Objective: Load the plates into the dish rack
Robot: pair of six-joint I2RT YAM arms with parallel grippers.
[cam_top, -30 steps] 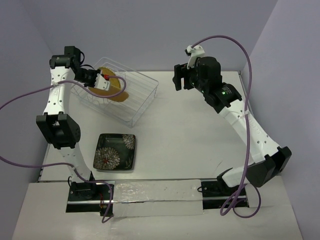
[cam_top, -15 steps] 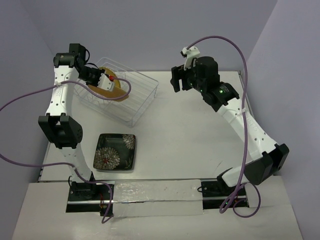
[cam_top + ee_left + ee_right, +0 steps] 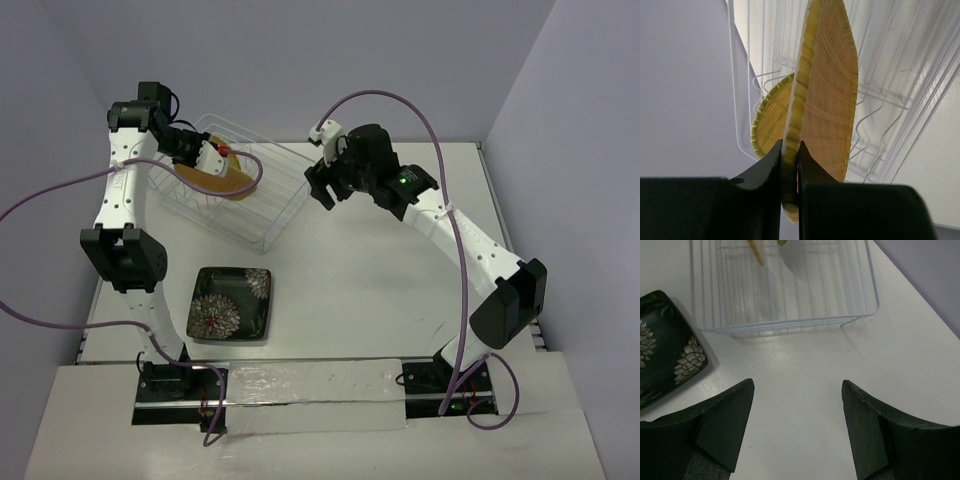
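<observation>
orange plate (image 3: 827, 100) in left tool (image 3: 789, 152)

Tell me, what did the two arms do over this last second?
The right gripper, jaws open and empty, swung left toward the dish rack. The left gripper kept its pinch on the woven plate over the rack, hardly shifting. The black plate stayed where it lay.

Right wrist cam crops the black square flowered plate (image 3: 662, 345) at its left edge and the clear thin-wire dish rack (image 3: 785, 295) up top. On the left wrist cam, the orange rounded-square woven plate (image 3: 827, 100) covers most of the small yellow round woven plate (image 3: 767, 125).
</observation>
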